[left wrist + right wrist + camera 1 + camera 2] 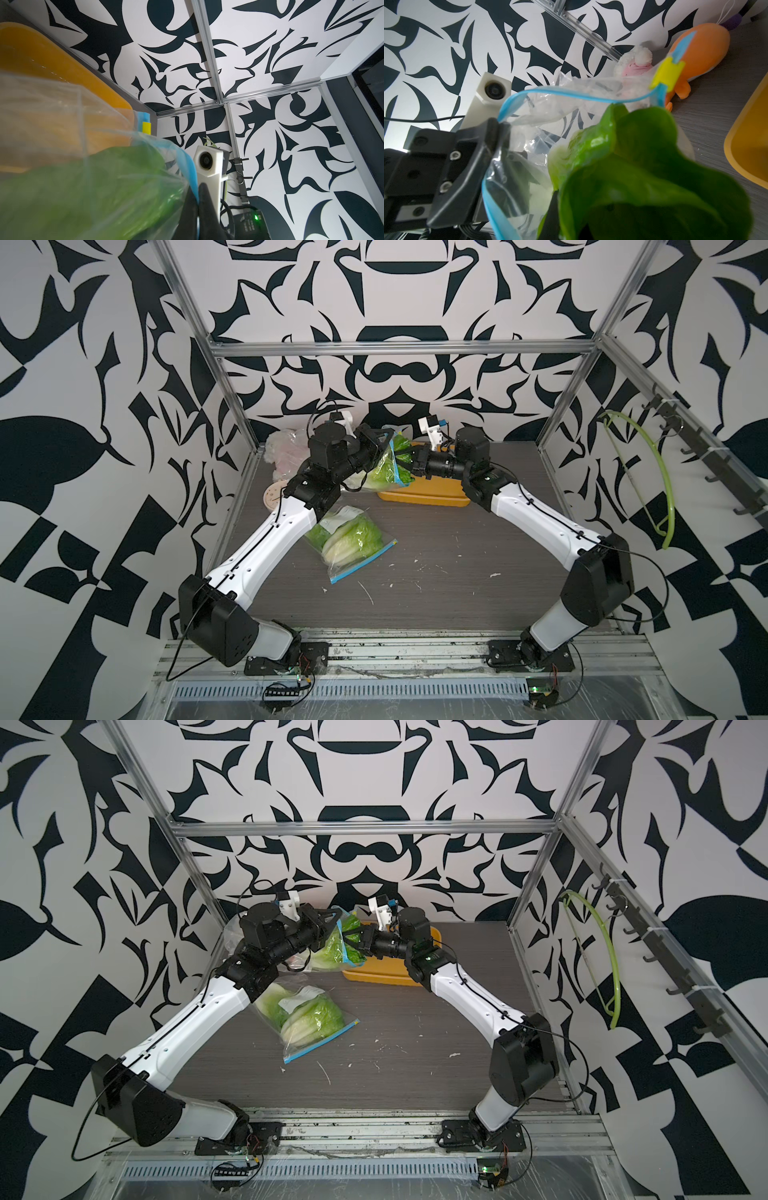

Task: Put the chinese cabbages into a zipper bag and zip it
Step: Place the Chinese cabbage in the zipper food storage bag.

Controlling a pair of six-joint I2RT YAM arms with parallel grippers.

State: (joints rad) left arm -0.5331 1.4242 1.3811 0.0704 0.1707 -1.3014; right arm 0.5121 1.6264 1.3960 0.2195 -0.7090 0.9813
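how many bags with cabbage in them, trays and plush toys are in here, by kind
zipper bags with cabbage: 2, one lying flat, one held up
orange-yellow tray: 1
plush toys: 2, one orange, one white and pink
total: 5
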